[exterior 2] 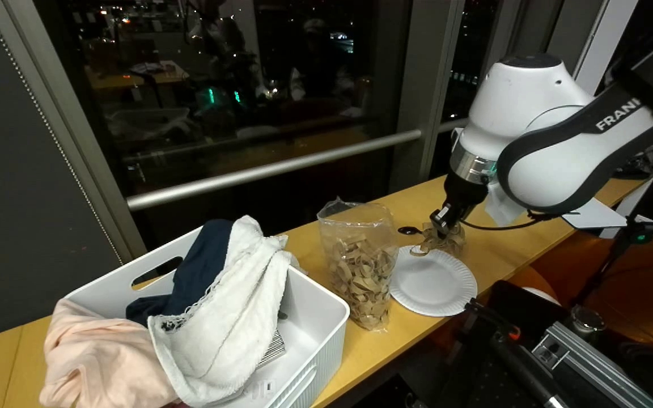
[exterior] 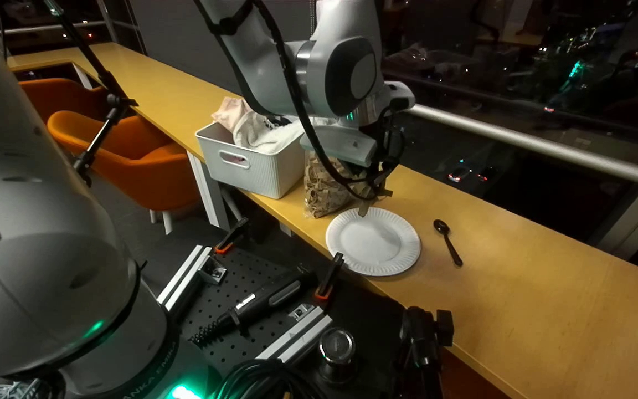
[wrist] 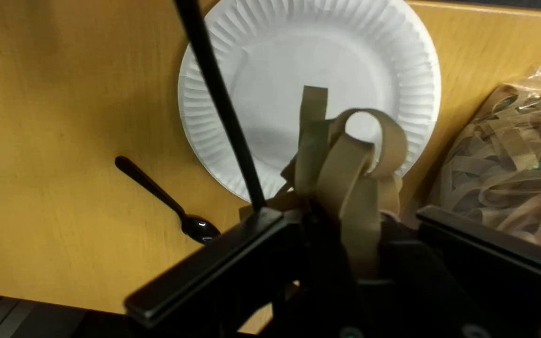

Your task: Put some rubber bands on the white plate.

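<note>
The gripper (wrist: 345, 223) is grasping a bunch of tan rubber bands (wrist: 339, 173), pressing on them from both sides while loops and flat ends are sticking out. In both exterior views it is hanging by the far rim of the white plate (exterior: 371, 243); whether any band is touching the plate is not showing clearly. The plate is lying flat on the counter (exterior: 546, 288), with a clear bag of more bands (exterior 2: 363, 275) standing just to its left in both exterior views; in an exterior view a black spoon (exterior: 450, 245) is lying to its right.

Judging by this, the picking-up is standing finished and the carrying is looking almost complete. No loose band is showing on the plate, though the bunch is hiding part of it in the wrist view, so the placing itself is probably pending. What is seemingly remaining is a short shift toward the plate's middle and the letting go; releasing here would be risking stray bands.
</note>
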`<move>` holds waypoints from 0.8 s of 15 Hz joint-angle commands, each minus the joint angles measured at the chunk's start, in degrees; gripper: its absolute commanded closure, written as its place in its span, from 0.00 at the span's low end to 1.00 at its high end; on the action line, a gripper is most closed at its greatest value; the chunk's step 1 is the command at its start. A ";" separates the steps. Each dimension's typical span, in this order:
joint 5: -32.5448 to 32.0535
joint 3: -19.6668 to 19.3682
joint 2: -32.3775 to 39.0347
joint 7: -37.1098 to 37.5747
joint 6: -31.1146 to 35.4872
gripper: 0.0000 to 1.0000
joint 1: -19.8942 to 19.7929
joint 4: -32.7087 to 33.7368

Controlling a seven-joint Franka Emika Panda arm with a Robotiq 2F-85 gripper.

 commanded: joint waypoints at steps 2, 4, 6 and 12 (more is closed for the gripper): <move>4.96 -1.84 8.07 -3.44 3.24 0.97 2.64 4.67; 7.56 -1.86 10.01 -5.26 4.02 0.68 2.98 5.29; 10.12 -1.63 11.54 -7.06 4.87 0.56 2.94 5.67; 15.62 -0.83 13.59 -11.16 6.40 0.12 2.37 5.78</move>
